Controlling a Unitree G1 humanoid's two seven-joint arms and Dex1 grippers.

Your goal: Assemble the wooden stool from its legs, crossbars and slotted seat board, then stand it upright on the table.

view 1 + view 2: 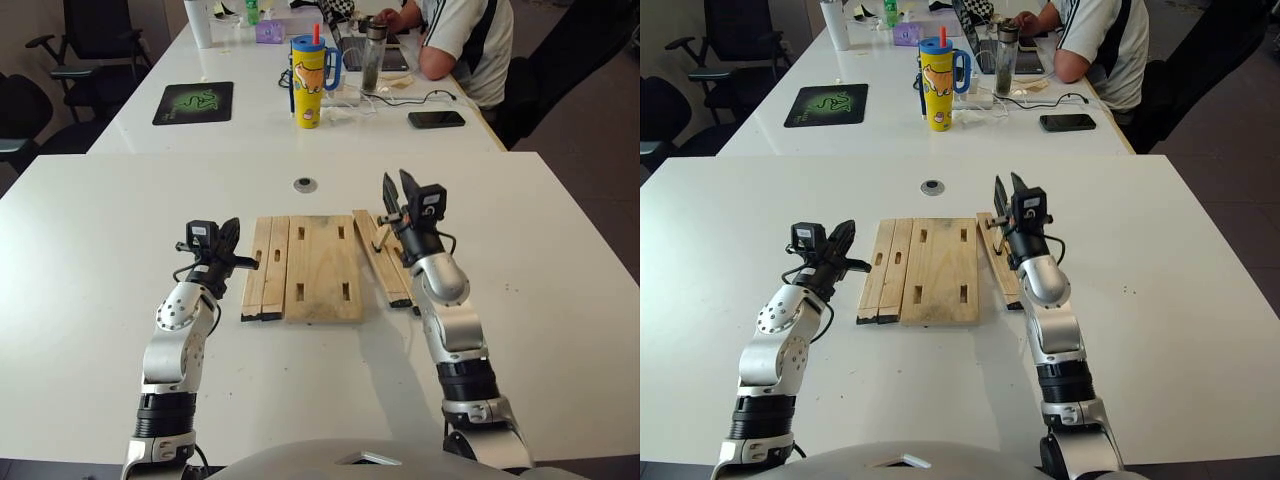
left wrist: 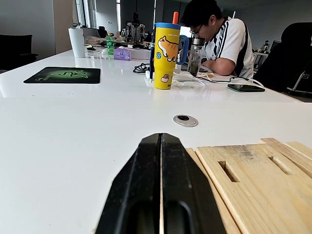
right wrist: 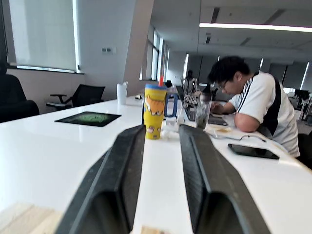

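The left end effector (image 2: 161, 142) was pressed together just beside the left slats (image 1: 263, 268). The right end effector (image 1: 397, 188) stood with fingers apart over the right slats (image 1: 386, 262). Between both sets, the slotted seat board (image 1: 322, 268) lay flat on the table (image 1: 110, 220).

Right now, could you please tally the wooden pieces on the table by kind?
Wide slotted seat board: 1
Narrow planks left of it: 2
Narrow slats right of it, partly behind the right arm: 2
Short crossbar standing in a right slat: 1
Total: 6
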